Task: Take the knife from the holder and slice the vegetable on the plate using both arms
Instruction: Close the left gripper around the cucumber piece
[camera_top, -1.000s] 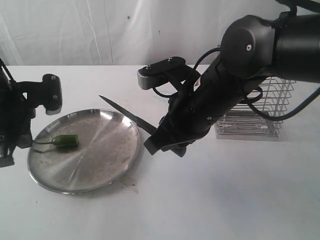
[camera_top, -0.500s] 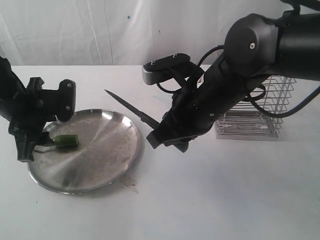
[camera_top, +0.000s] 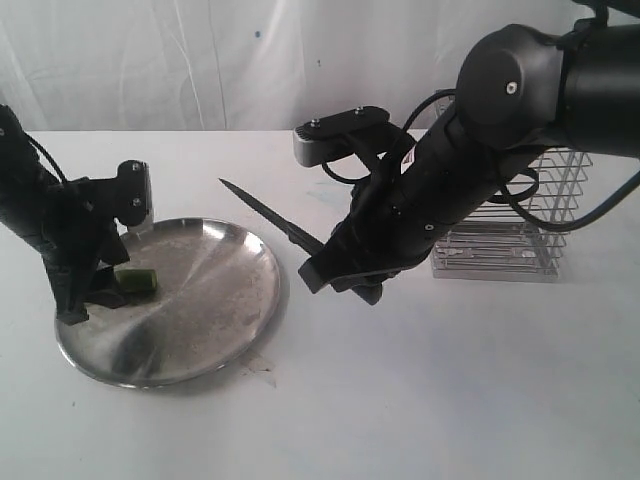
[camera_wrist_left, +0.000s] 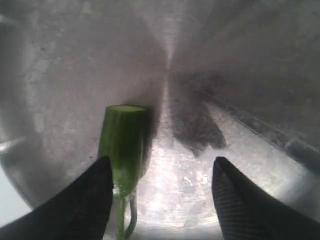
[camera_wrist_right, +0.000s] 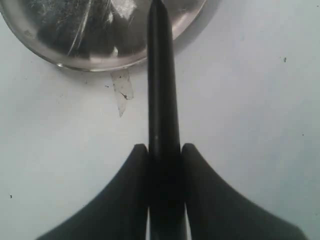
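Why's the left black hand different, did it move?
Yes. The left hand moved over the left rim of the round steel plate, by the green pepper.

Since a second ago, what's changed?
The left gripper swung in over the plate rim and opened; its jaws now flank the green pepper. The right gripper, shut on the knife, drifted slightly toward the holder. Pepper, plate and holder stayed put.
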